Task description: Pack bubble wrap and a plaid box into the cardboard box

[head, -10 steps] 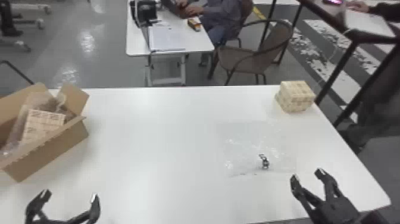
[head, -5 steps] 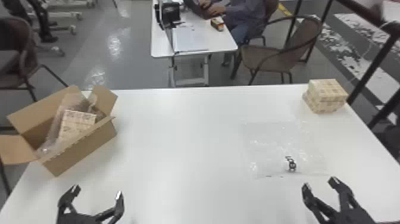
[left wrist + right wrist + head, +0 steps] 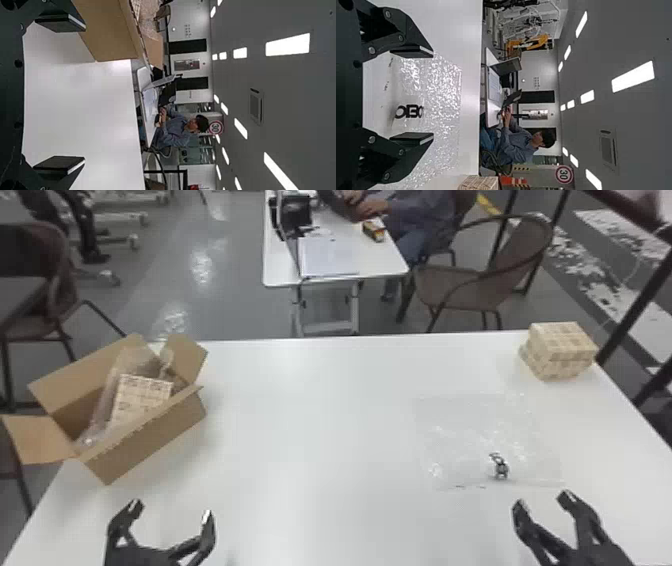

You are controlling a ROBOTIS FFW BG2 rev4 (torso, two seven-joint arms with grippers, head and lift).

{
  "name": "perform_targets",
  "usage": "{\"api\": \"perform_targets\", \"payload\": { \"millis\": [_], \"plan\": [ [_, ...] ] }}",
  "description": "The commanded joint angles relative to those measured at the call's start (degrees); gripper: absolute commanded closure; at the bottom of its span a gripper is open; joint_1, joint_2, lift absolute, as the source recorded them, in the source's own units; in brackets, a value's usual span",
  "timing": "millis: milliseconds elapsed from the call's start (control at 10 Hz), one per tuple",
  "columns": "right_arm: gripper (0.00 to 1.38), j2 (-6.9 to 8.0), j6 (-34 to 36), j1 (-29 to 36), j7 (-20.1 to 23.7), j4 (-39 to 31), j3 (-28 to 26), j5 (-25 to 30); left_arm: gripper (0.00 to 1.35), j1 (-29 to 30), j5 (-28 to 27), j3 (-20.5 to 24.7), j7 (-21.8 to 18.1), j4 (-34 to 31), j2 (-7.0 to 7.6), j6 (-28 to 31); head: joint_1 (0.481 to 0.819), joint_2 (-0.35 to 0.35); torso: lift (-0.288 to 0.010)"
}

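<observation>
Head view: left gripper [image 3: 171, 510] and right gripper [image 3: 543, 500], fingers spread, near side.
Bubble wrap [image 3: 470, 440] lies flat just beyond the right gripper; plaid box [image 3: 562, 351], far right corner. Open cardboard box [image 3: 150, 445], beyond the left gripper, contains a second plaid box [image 3: 141, 394]. Surface: white table [image 3: 310, 430]. Room: gray floor [image 3: 200, 305], brown chair [image 3: 452, 287] beyond.

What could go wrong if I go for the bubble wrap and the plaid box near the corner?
The plaid box sits near the far right corner of the table, so a nudge could drop it off. The bubble wrap lies flat, so the right gripper may skid over it. The cardboard box is already partly filled, so more may jam.
</observation>
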Motion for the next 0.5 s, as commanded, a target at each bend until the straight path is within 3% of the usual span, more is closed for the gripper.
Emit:
{"api": "perform_targets", "payload": {
  "millis": [0, 400],
  "plan": [
    [0.52, 0.05, 0.52, -0.09, 0.0, 0.11, 0.08, -0.67, 0.13, -0.14, 0.2, 0.05, 0.0, 0.03, -0.15, 0.18, 0.695, 0.042, -0.095],
    [0.52, 0.05, 0.61, -0.89, 0.0, 0.38, 0.08, -1.73, 0.13, -0.4, 0.81, -0.13, -0.09, 0.03, -0.15, 0.18, 0.695, 0.04, -0.095]
  ]
}}
